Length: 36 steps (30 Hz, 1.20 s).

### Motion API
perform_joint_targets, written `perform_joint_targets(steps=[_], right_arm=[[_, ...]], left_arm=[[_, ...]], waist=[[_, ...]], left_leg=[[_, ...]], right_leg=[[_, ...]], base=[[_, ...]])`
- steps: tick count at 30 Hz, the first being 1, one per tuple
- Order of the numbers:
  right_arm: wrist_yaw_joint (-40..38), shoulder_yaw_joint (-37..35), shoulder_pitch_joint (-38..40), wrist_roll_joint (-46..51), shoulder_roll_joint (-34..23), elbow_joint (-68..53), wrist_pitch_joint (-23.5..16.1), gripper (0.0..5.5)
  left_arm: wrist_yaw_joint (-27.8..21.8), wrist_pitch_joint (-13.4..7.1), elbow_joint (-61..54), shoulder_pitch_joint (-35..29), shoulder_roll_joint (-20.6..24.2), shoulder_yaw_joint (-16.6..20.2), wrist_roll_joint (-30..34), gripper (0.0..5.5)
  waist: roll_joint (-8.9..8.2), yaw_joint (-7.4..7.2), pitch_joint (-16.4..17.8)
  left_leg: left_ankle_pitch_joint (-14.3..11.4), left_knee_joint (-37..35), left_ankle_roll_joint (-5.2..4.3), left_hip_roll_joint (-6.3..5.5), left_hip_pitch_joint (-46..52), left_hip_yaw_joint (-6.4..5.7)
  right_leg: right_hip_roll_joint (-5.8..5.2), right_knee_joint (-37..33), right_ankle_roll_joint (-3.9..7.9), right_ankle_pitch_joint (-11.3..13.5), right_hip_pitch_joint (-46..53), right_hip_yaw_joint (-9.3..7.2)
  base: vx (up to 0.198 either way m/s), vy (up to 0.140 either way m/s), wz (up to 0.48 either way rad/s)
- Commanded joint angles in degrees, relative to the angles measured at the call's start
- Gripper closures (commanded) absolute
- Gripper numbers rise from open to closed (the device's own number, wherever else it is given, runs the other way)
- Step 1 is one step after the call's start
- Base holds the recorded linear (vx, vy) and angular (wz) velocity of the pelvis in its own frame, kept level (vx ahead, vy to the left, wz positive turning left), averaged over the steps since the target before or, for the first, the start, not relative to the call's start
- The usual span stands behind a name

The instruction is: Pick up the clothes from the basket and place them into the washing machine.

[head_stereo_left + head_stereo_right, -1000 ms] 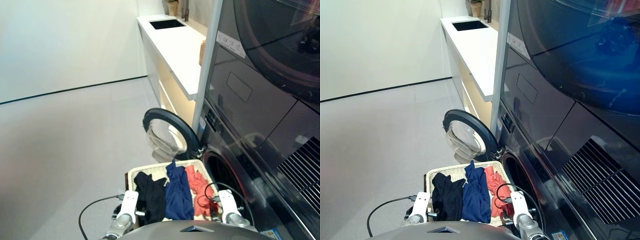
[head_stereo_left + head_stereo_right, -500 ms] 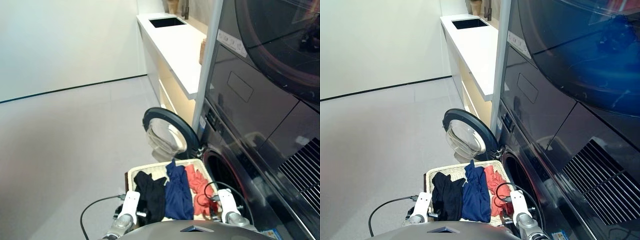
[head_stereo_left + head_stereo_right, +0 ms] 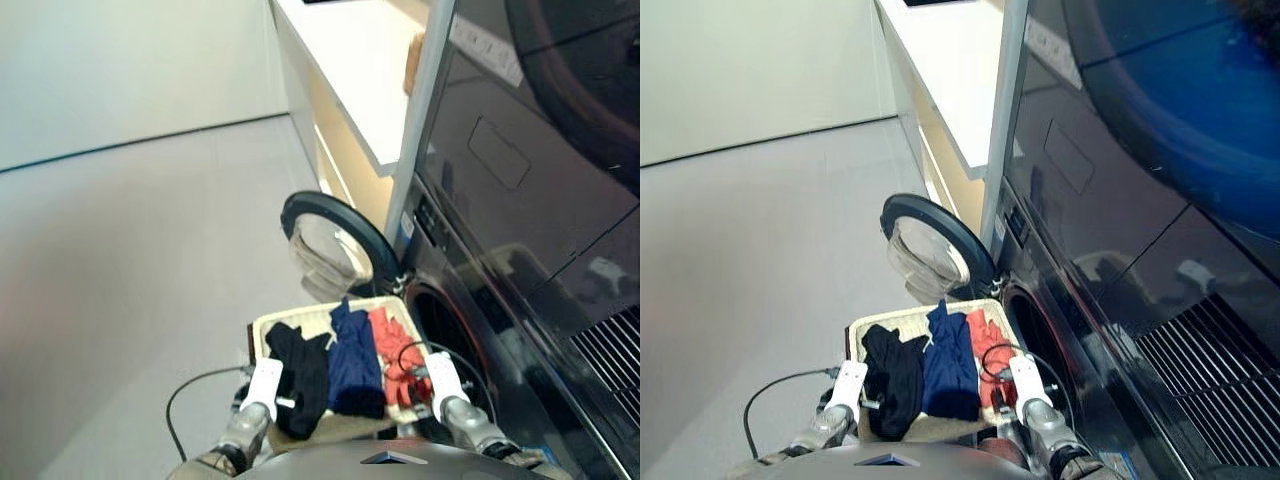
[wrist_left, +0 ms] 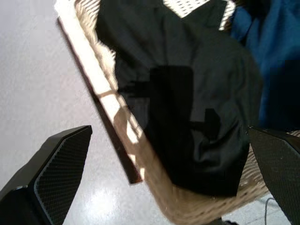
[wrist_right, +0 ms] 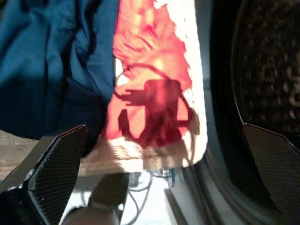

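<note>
The cream woven basket (image 3: 262,331) lies on the floor in front of the washing machine (image 3: 470,300). The machine's round door (image 3: 331,243) is swung open and the dark porthole (image 3: 447,325) shows. The clothes lie side by side in the basket: a black garment (image 3: 300,376), a navy one (image 3: 352,362) and a red-orange one (image 3: 386,348). My left gripper (image 4: 168,131) is open over the black garment (image 4: 187,103) at the basket's near left edge. My right gripper (image 5: 165,127) is open over the red-orange garment (image 5: 150,70), beside the drum opening (image 5: 267,70).
A white counter (image 3: 350,80) runs along the wall behind the open door. A dark unit with a large round window (image 3: 570,90) sits above the machine, and a vent grille (image 3: 612,350) is at the lower right. A black cable (image 3: 185,400) loops from my left gripper through the air by the basket's left side.
The head view has tilted downward, so the whole scene sits higher in the picture. The clothes, basket and door have not moved, and both grippers stay open over the basket's near edge.
</note>
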Motion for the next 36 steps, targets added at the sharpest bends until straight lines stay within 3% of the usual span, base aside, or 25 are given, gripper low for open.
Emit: perform_joint_targets(steps=[1, 5, 13, 24, 25, 36], right_arm=[[-1.0, 2.1, -6.5, 1.5, 0.9, -3.7, -3.3, 0.0], [-1.8, 4.1, -9.5, 1.1, 0.5, -7.4, -3.9, 0.0], [-3.6, 6.5, -18.2, 1.5, -0.1, -11.2, -5.0, 0.0], [-6.3, 7.6, -26.8, 2.0, 0.0, -15.1, -6.4, 0.0], [-6.5, 7.7, -27.4, 1.9, 0.1, -15.0, -6.5, 0.0], [-7.1, 7.7, -31.2, 3.0, 0.9, -17.6, -7.6, 0.0]], left_arm=[[1.4, -1.7, 0.1, -7.2, 1.7, -0.8, -1.9, 0.0], [2.4, -2.0, -1.2, -10.1, 1.9, -2.2, -2.4, 0.0], [4.7, -2.1, -2.0, -17.7, 2.7, -3.6, -4.8, 0.0], [6.8, -1.8, -1.0, -26.4, 5.5, -1.9, -9.5, 0.0], [6.7, -1.8, -0.7, -26.9, 5.7, -1.9, -9.9, 0.0], [6.2, -1.5, 0.1, -31.1, 6.9, 0.0, -15.4, 0.0]], waist=[[-3.26, -0.49, 4.3], [-3.39, -0.57, 6.8], [-3.46, -0.97, 12.0], [-2.58, -2.39, 12.5], [-2.37, -2.28, 12.6], [-2.25, -2.9, 12.5]], left_leg=[[-1.5, 2.5, -1.34, -1.04, -0.8, 3.17], [-2.0, 5.0, -1.31, -1.07, -4.8, 2.93], [-6.6, 19.0, -0.7, -1.59, -18.7, 2.53], [-7.9, 27.8, -0.25, -1.05, -37.1, 1.67], [-9.9, 29.1, -0.47, -0.73, -37.5, 1.49], [-11.6, 33.4, 0.41, -0.54, -44.8, 1.39]], right_leg=[[-1.54, 2.3, 5.85, -4.0, 0.0, 1.55], [-1.83, 4.6, 5.71, -4.6, -3.7, 1.61], [-2.34, 18.8, 4.6, -8.1, -18.1, 1.79], [-2.41, 27.3, 3.98, -9.3, -36.1, 2.76], [-2.08, 28.7, 4.18, -11.0, -36.6, 2.89], [-1.48, 32.2, 3.94, -11.7, -43.8, 3.81]], base=[[0.0, 0.0, 0.0], [0.0, 0.0, 0.0], [-0.093, 0.024, 0.054], [-0.024, 0.007, 0.003], [0.062, 0.005, -0.013], [0.006, 0.001, -0.004]])
